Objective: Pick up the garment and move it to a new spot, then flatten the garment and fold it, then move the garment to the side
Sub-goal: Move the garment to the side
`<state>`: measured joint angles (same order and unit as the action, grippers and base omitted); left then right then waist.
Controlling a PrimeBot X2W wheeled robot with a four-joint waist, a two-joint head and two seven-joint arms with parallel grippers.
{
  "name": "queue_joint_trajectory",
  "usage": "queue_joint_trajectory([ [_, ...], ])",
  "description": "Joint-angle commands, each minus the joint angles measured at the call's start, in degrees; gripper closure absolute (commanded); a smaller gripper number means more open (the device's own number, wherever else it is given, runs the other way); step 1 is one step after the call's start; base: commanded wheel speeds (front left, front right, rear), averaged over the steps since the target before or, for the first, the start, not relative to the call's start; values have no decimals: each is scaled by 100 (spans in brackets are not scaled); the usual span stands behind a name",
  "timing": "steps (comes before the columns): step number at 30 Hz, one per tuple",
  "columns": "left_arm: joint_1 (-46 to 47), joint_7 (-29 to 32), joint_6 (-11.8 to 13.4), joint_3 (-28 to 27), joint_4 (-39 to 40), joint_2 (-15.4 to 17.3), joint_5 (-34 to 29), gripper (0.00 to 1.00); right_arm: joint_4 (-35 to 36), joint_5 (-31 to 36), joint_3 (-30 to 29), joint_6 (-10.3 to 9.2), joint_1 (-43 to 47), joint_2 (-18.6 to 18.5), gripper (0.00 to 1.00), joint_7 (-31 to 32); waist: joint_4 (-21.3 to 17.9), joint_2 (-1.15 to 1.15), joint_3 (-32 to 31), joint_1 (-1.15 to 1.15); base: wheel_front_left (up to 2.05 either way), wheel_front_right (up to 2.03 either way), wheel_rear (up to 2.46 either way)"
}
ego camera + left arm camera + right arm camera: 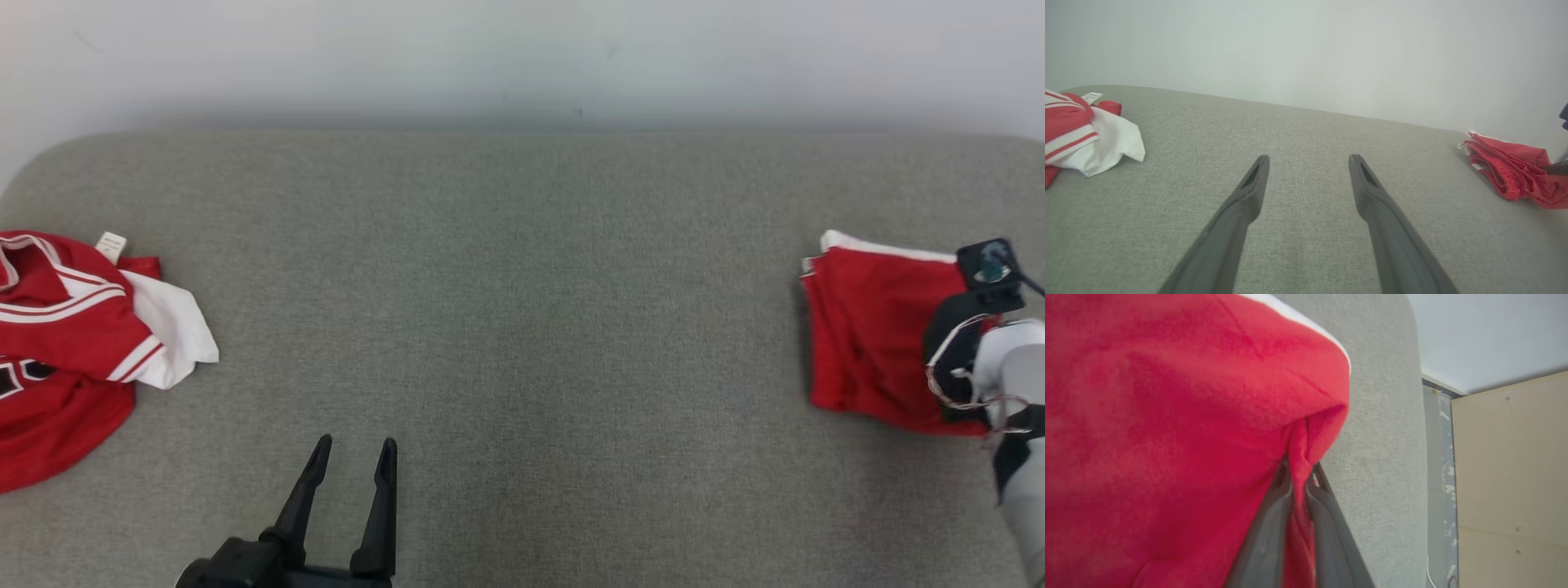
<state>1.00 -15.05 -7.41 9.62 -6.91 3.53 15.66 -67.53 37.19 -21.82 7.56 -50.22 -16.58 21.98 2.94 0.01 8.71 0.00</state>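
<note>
The desk (522, 286) has a wide bare middle. Its far edge meets a pale wall and its far corners are rounded. A crumpled red and white jersey (73, 343) lies at the left edge. The folded red garment (865, 327) lies well apart from it, near the right edge (the right wrist view shows the desk's rim just beyond the cloth).

The left tool (357, 443) sits low by the near edge with its fingers pointing toward the wall. It is spread open, holds nothing and is clear of both pieces of clothing. The right arm (1012, 376) comes in from the right, with its wrist over the garment's right side. The right tool (1299, 473) is closed on a pinched fold of the red cloth.
</note>
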Motion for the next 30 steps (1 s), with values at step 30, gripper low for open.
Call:
queue_joint_trajectory([
  [30,420,-22,-2,232,412,239,79,0,583,-413,1207,-19,416,-1877,77,-1388,61,-1,957,0,0,0,0],
])
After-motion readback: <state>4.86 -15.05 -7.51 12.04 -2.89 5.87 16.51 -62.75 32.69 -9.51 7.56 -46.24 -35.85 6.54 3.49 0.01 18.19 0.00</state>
